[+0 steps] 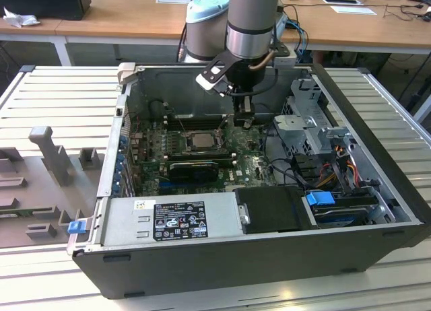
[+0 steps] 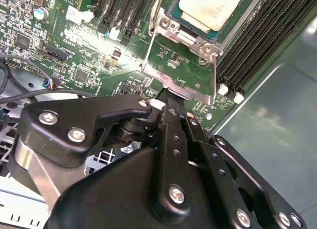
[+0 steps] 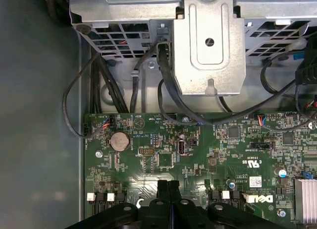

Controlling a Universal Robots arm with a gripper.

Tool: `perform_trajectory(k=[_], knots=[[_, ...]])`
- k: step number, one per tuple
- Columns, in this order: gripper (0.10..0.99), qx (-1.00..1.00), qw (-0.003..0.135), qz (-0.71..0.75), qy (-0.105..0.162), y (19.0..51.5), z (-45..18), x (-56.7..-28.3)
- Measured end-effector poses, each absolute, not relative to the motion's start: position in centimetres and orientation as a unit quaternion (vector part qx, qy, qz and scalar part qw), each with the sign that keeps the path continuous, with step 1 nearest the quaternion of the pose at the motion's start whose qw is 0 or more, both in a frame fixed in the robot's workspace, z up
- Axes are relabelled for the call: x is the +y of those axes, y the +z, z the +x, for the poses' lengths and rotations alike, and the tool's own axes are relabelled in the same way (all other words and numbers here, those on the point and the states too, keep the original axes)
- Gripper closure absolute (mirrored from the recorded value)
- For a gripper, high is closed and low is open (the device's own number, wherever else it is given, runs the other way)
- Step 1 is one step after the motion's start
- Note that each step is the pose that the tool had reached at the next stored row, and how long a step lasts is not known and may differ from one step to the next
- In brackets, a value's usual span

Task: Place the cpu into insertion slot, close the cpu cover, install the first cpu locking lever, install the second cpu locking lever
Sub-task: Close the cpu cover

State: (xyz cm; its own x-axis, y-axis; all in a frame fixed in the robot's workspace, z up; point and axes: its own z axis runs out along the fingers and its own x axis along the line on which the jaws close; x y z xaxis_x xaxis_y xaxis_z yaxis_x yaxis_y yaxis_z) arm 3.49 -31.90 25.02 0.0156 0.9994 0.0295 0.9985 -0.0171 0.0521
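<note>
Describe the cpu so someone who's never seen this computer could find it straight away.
Look inside the open computer case, at the green motherboard. Between the long black memory slots sits the metal-rimmed insertion slot. The cpu is the pale silver square in it.

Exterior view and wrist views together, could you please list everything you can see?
computer case: one, black, open on the slatted table
motherboard: one, green, inside the case
cpu: one, pale silver, seated in the insertion slot
cpu cover: one, grey, swung open beside the slot
power supply: one, grey, along the case's near side
drive cage: one, grey, beside the board
robot arm: one, grey, above the case
end effector: one, black, shut on the cpu cover's edge
</note>
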Motion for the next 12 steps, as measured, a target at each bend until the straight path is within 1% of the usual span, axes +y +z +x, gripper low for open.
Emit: perform_trajectory(k=[12], knots=[[0.980, 0.701, 0.008, 0.713, 0.029, 25.02, 3.27, -31.90]])
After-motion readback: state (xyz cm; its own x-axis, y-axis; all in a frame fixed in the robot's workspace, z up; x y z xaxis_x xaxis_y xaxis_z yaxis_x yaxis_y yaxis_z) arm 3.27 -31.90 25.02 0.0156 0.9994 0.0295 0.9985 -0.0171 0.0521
